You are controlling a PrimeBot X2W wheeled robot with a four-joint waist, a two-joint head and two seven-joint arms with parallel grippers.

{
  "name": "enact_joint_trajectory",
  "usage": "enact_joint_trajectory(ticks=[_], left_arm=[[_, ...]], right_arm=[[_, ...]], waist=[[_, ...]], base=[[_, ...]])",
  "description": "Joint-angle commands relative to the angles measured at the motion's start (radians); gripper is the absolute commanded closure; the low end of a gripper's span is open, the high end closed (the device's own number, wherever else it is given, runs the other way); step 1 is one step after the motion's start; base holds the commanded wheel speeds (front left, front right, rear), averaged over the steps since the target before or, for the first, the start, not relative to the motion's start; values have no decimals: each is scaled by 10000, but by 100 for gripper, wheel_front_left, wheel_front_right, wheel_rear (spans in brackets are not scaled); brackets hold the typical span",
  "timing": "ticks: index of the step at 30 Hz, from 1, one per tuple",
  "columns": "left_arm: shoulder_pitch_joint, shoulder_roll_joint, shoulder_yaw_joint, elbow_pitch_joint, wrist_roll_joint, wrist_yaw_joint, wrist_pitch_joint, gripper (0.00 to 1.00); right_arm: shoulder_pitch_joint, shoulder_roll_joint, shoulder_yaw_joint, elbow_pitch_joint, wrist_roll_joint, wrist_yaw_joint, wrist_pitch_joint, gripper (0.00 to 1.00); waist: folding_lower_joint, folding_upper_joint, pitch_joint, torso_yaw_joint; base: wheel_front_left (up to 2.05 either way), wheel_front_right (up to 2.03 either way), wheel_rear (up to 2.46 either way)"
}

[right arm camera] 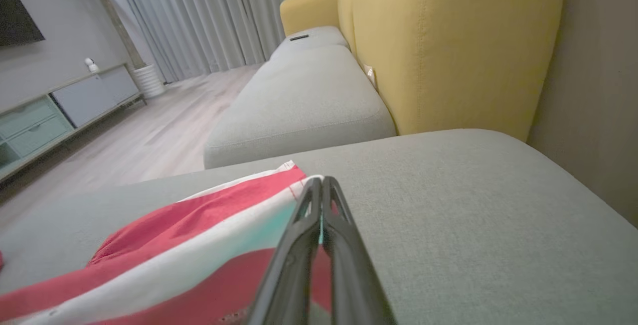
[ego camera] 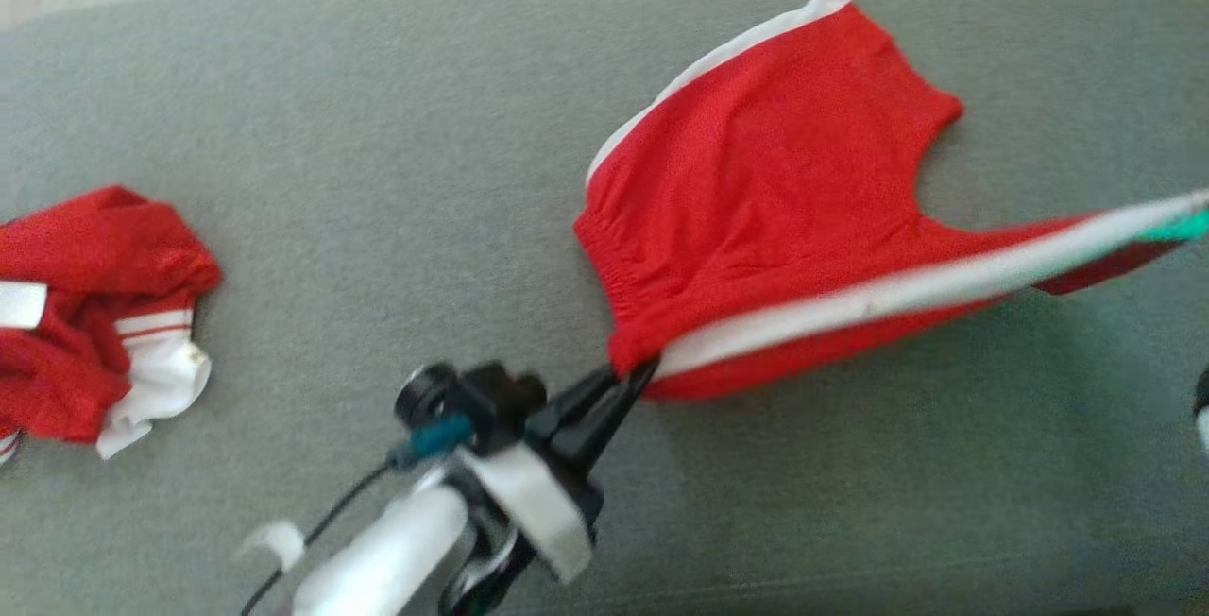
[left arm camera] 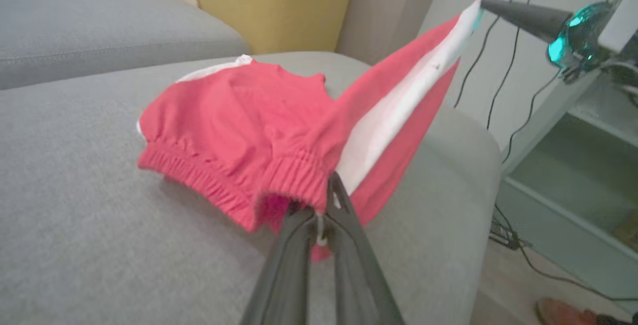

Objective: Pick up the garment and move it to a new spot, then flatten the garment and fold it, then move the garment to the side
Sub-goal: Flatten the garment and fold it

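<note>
The garment (ego camera: 765,210) lies half spread on the grey cushion (ego camera: 378,144), its near edge lifted and pulled taut between my hands. My left gripper (ego camera: 631,378) is clamped on the waistband corner, my right gripper (right arm camera: 321,184) pinched tight on the striped leg hem. I'd say flattening's under way, with the fold and the move aside yet to come.

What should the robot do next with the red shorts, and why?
Probably lower both hands together, holding the white stripe taut. The left hand pinches the waistband, the right hand pinches the far end, and that side of the shorts hangs lifted off the grey sofa.
</note>
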Motion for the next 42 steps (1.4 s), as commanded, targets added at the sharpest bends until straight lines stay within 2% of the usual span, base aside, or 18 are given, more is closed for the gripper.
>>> enact_joint_trajectory(ticks=[1,9,18,23,28,29,30,31,32,33,34,39,42], left_arm=[[-853,-251,489,-23,-486,-51,-57,100],[-2459,-954,432,826,-2031,-65,-14,100],[-4249,-1473,125,2033,-3829,-67,291,100],[-5037,-1684,-89,2946,-4278,-68,324,100],[-5498,-1805,-420,3526,-4621,-68,315,100],[-5544,-1821,-468,3610,-4711,-68,296,100],[-5592,-1835,-534,3671,-4773,-68,274,89],[-5637,-1847,-615,3720,-4835,-68,254,70],[-5679,-1857,-697,3762,-4890,-68,232,56],[-5718,-1864,-764,3802,-4938,-68,205,13],[-5747,-1870,-806,3855,-4971,-68,168,0],[-5646,-1885,-691,4131,-4722,-22,-21,0],[-5325,-1810,54,3682,-3933,475,-49,0]], right_arm=[[-934,-517,-48,27,-85,67,325,100],[-3359,-1068,400,1492,-597,67,1205,100],[-6401,-2089,2224,3328,-1047,67,2120,100],[-7895,-2203,3309,4528,-1004,67,2321,100],[-9055,-1954,4087,5913,-721,67,1998,100],[-9214,-1888,4233,6141,-627,67,1923,81],[-9356,-1823,4348,6312,-505,67,1783,54],[-9490,-1752,4367,6532,-358,67,1609,0],[-9597,-1701,4455,6670,-235,67,1436,0],[-9672,-1680,4593,6728,-109,67,1245,0],[-9712,-1685,4698,6803,25,67,1072,0],[-9359,-1887,5411,6792,737,67,603,0],[-8886,-2007,5727,6792,1188,67,573,0]], waist=[[1,-1,306,360],[1,-1,1154,1137],[1,-1,2088,1895],[1,-1,2512,2099],[1,-1,2756,2277],[1,-1,2789,2300],[1,-1,2813,2317],[1,-1,2832,2328],[1,-1,2844,2337],[1,-1,2847,2340],[1,-1,2831,2338],[1,-1,2488,2183],[1,-1,2214,2034]], base=[[0,0,0],[0,0,0],[0,0,0],[0,0,0],[0,0,0],[0,0,0],[0,0,0],[0,0,0],[0,0,0],[0,0,0],[0,0,0],[0,0,0],[0,0,0]])
